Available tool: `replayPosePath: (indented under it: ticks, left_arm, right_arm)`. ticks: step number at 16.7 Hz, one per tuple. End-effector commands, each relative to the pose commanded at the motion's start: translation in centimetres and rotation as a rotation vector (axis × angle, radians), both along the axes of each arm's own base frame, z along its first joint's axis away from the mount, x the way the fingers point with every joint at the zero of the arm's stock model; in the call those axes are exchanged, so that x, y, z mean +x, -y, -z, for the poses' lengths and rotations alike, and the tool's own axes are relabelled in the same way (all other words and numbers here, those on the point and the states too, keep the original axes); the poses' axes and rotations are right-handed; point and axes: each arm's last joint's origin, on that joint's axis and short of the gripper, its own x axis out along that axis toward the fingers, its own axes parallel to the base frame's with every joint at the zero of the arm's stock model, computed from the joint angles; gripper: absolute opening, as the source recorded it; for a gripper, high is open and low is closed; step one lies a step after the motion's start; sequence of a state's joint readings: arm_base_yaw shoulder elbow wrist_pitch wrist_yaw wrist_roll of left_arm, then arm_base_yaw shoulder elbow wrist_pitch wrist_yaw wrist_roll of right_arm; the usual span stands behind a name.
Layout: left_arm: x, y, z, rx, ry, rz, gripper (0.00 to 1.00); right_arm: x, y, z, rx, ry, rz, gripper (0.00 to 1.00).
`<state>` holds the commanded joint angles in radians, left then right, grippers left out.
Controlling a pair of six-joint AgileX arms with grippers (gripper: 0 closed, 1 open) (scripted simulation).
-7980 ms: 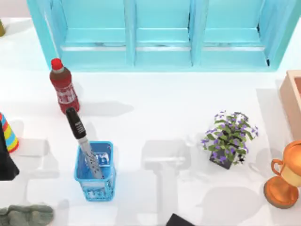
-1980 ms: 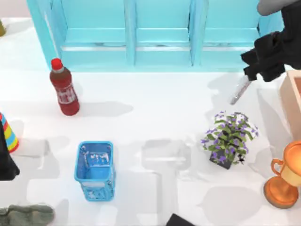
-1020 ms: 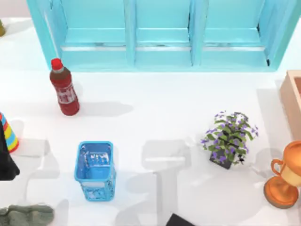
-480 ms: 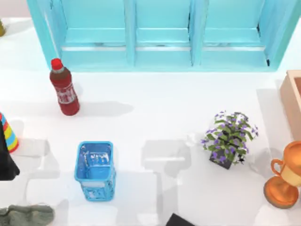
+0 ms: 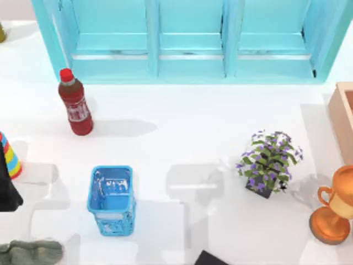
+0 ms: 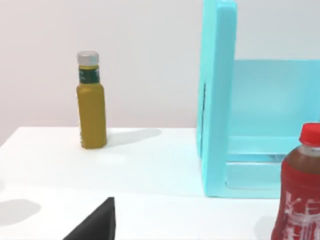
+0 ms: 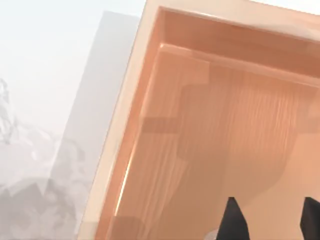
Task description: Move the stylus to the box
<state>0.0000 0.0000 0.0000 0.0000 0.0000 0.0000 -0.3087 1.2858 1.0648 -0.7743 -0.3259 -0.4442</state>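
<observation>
Right claw [image 7: 270, 220] is hanging tips apart over the box [image 7: 210, 125] floor. A grey sliver beside one tip may be the stylus [image 7: 214, 233]; you cannot tell. You should be rising straight, clearing the walls. From above, the box is sitting at the worktop [image 5: 182, 138] right edge, with the left arm [image 5: 4, 187] parked left.

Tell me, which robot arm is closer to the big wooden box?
Right. Its end effector hangs just above the box, looking into it. The left arm sits parked at the table's left edge, far from the box.

Top cam looks down on table [image 5: 182, 138]; both cams share box [image 5: 343, 110], R wrist close.
</observation>
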Motion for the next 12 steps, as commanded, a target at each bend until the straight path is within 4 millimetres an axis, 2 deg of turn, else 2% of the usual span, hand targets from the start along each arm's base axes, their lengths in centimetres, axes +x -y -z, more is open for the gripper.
replayPosePath:
  ticks: [10, 12]
  left_arm:
    - [0.00, 0.00, 0.00, 0.000, 0.000, 0.000, 1.00]
    - [0.00, 0.00, 0.00, 0.000, 0.000, 0.000, 1.00]
  right_arm:
    - [0.00, 0.00, 0.00, 0.000, 0.000, 0.000, 0.98]
    - [0.00, 0.00, 0.00, 0.000, 0.000, 0.000, 1.00]
